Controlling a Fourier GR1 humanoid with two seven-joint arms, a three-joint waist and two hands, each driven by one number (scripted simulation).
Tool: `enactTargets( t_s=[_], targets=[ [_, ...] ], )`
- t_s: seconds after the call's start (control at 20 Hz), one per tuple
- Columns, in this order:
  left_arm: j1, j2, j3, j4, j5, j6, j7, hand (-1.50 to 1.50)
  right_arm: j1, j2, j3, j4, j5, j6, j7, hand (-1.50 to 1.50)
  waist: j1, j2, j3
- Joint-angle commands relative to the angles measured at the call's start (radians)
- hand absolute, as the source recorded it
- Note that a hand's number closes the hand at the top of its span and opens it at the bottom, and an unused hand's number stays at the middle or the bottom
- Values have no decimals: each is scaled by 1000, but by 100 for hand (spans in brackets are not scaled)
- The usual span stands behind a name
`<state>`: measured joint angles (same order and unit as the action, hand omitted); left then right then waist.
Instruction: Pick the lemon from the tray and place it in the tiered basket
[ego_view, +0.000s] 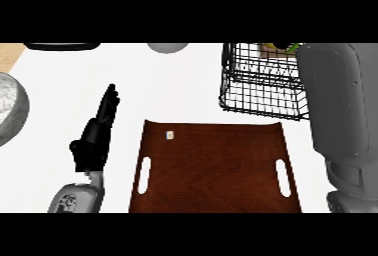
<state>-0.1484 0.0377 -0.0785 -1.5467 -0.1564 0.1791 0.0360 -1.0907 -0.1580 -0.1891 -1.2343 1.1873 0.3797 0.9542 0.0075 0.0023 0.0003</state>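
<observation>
The brown wooden tray (214, 170) lies in the middle of the counter, with only a small white label on it. At the upper right stands the black wire tiered basket (258, 95). My right forearm (339, 110) stretches up over the basket's right side, and its hand is cut off by the picture's top edge. Just left of that forearm, at the basket's top, shows a small yellow and green patch (285, 47), which may be the lemon. Left of the tray my left hand (94, 137) rests open, fingers straight and pointing away.
A marbled grey bowl (11, 112) sits at the left edge. A grey rounded object (168, 47) and a black one (63, 45) lie along the far edge. White counter shows between the left hand, the tray and the basket.
</observation>
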Motion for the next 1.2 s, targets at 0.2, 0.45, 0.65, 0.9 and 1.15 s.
enactTargets(
  t_s=[0.2,0.45,0.65,0.9,1.15],
  targets=[
    [9,2,0,-52,3,-3,41,0,21,64,-114,-39,-79,-209,28,-150,1,-3,0],
    [-5,18,21,-42,25,-26,40,0,7,-5,-194,-138,-80,-323,39,-150,-6,-4,0],
    [24,41,40,-60,26,-29,60,0,141,9,-210,-373,-62,-267,145,-150,-29,-14,0],
    [51,34,41,-68,28,-21,40,0,320,-3,-343,-654,-184,-238,106,-150,-42,-16,1],
    [101,7,38,-18,6,16,-37,0,522,-21,-506,-936,-420,-64,65,-150,-78,-23,1]
  ],
)
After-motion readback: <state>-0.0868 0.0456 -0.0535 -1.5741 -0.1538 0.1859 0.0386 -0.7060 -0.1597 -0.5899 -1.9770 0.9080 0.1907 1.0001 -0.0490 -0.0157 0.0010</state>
